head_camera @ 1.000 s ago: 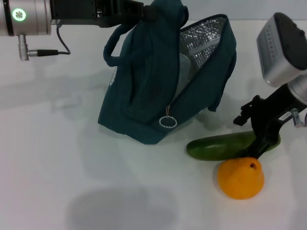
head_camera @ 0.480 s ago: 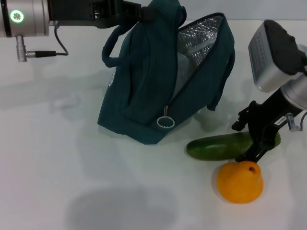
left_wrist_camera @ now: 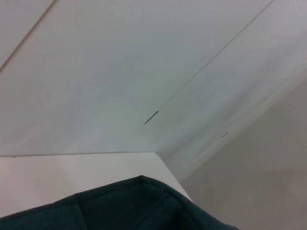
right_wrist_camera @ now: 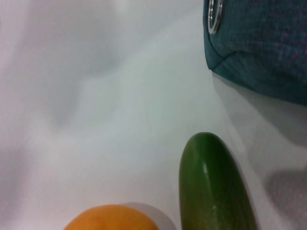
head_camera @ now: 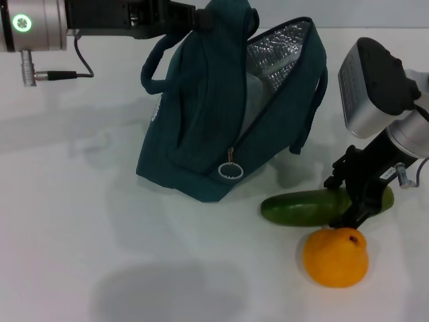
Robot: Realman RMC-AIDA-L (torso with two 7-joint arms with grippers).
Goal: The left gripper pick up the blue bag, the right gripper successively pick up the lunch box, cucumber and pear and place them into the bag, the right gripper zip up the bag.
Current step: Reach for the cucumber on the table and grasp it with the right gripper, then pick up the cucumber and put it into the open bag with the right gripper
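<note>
Cucumber [head_camera: 305, 206] just beside pear [head_camera: 335, 257]

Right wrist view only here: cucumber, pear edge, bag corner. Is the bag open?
Observer: Yes. The blue bag gapes toward the robot's right, foil lining showing.
Operator: What's holding it?
Observer: The left hand holds it by the top, so it sits tilted.
Operator: Where's my hand?
Observer: The right hand is down over the right end of the cucumber. The cucumber lies on the table.
</note>
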